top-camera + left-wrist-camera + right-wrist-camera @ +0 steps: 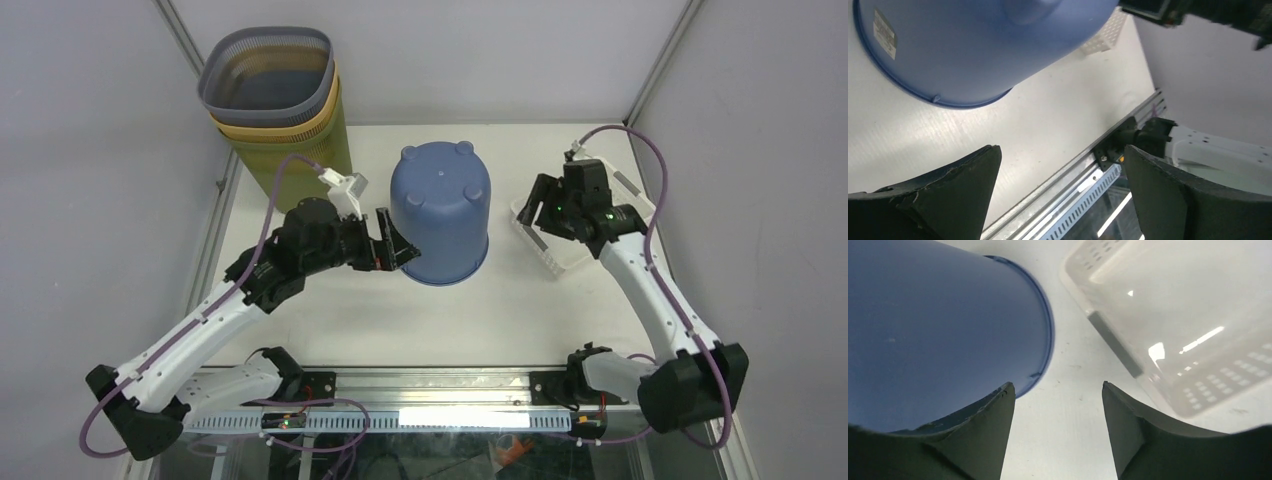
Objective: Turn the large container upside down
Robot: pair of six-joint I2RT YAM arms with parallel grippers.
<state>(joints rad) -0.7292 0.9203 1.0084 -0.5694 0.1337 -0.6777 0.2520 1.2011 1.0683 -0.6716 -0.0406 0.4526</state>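
Seeing the large container resting mouth-down on the tabletop, between both arms. Holding left fingers and right fingers spread, pinching nothing. Judging the flip done; next, backing away without nudging it.

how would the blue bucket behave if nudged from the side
The blue bucket probably slides rather than tips: it sits mouth down on its wide rim on the table. Its smooth, tapered wall likely gives a slippery hold. It looks plastic, so likely light.

My left arm and right arm from above: white links, black joints, a purple cable along each; left gripper and right gripper wear black, wedge-shaped fingers.
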